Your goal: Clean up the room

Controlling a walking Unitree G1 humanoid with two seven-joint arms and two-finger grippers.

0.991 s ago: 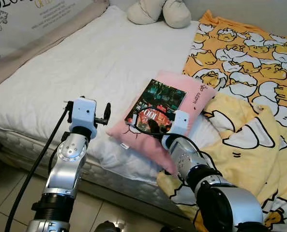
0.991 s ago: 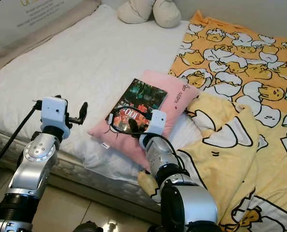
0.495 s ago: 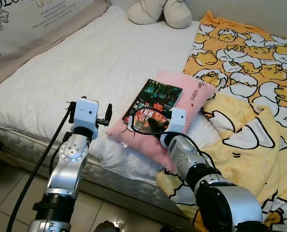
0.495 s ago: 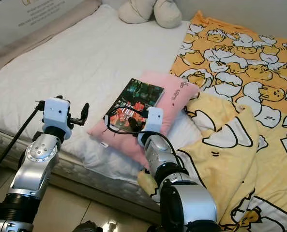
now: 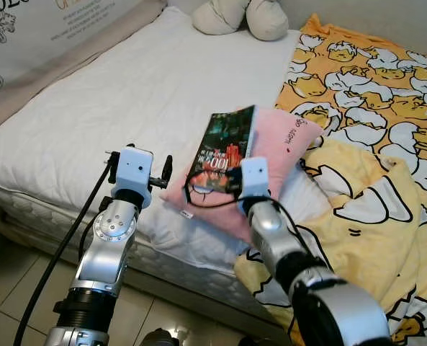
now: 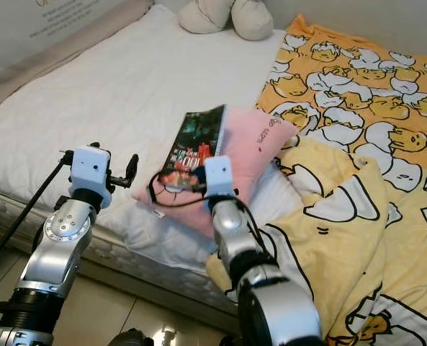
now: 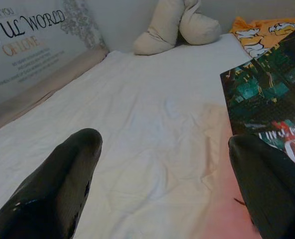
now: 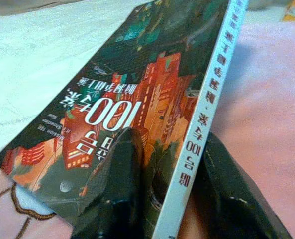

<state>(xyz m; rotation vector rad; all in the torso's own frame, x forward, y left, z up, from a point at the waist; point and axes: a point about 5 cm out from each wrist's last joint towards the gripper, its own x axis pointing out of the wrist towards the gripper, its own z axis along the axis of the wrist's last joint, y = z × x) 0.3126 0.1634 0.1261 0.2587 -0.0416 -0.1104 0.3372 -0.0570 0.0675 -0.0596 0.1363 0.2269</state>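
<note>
A book (image 5: 222,148) with a dark green and red cover stands tilted up off the pink pillow (image 5: 279,148) on the white bed (image 5: 112,101). My right gripper (image 5: 225,180) is shut on the book's near end; in the right wrist view one finger (image 8: 118,186) lies on the cover (image 8: 137,94) and the other behind the white spine. My left gripper (image 5: 164,171) hovers open beside the pillow's left edge, with its fingers (image 7: 57,189) spread over the sheet and the book (image 7: 266,99) beside them.
A yellow and orange duck-print blanket (image 5: 375,144) covers the bed's right side and hangs over the front edge. Two beige cushions (image 5: 242,16) lie at the head. A printed board (image 5: 26,29) leans at the far left. Tiled floor (image 5: 11,288) lies below.
The book has been lifted from lying flat on the pillow to standing tilted on edge in my right gripper. The left gripper has edged slightly toward the pillow.
</note>
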